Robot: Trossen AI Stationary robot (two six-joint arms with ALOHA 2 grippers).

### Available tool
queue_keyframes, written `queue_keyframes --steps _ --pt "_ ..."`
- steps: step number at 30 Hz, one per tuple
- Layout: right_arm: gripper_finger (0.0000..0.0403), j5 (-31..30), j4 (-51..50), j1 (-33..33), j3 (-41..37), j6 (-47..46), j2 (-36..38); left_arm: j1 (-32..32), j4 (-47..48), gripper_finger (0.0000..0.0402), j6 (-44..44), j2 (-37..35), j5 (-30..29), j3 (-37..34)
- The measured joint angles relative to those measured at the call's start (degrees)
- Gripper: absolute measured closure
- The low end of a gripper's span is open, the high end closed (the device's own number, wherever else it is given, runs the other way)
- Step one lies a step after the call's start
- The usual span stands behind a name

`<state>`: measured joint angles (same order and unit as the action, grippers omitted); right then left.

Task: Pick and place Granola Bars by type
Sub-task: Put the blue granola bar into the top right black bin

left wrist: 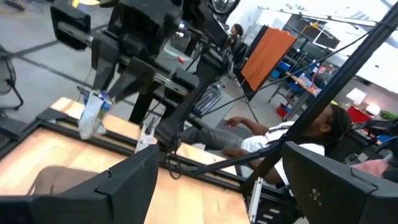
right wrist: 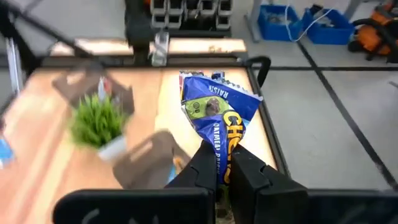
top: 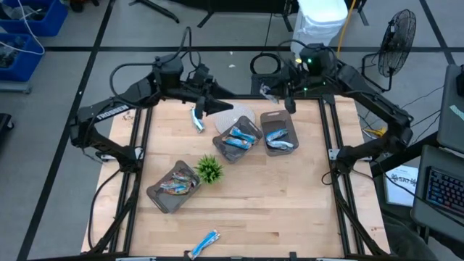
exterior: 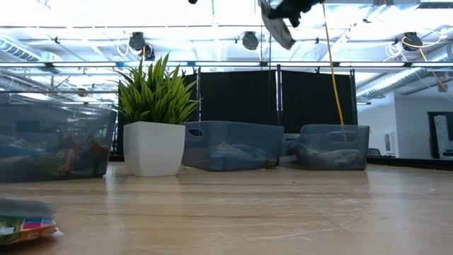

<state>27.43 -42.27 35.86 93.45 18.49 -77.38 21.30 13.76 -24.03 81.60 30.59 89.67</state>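
My right gripper (right wrist: 219,167) is shut on a blue granola bar packet (right wrist: 214,115) with a green mark and yellow letters. It hangs high over the table's far edge (top: 267,92), by the far right tray. My left gripper (left wrist: 217,180) stands open with nothing between its fingers, over the far edge (top: 207,103). One loose bar (top: 197,119) lies flat on the table just below it. Another bar (top: 205,244) lies near the front edge. Three grey trays (top: 155,194) (top: 222,130) (top: 279,116) hold blue and silver bars. My right gripper pinches one end of the packet (right wrist: 217,144) between its two fingers. The fingers lie along the packet and slant down toward the table. The rest of the packet sticks out ahead of the fingertips, lifted clear of the table and trays.
A small green plant (top: 209,169) in a white pot stands between the near left tray and the middle tray. A person (left wrist: 280,140) sits beyond the table's right side. Bare wood lies at the near right (top: 290,210).
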Motion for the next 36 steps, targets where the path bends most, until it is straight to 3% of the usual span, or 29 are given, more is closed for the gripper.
queue_keyframes --steps 6,13,30,36 --pt "0.0395 1.2 -4.7 1.9 -0.1 12.8 -2.8 0.1 1.3 0.0075 -0.8 -1.7 -0.1 0.0" --pt "0.0395 1.1 -6.2 3.3 -2.4 21.6 -6.9 0.1 1.7 0.0092 -3.2 -3.0 0.0 0.0" --pt "0.0395 -4.1 -0.5 4.3 -27.2 27.4 -8.8 -0.8 3.7 0.0105 -3.5 -4.7 1.0 -0.1" --pt "0.0397 -8.4 3.3 4.1 -31.1 31.8 -9.3 -0.8 3.7 0.0105 -3.8 -4.7 0.9 -0.1"
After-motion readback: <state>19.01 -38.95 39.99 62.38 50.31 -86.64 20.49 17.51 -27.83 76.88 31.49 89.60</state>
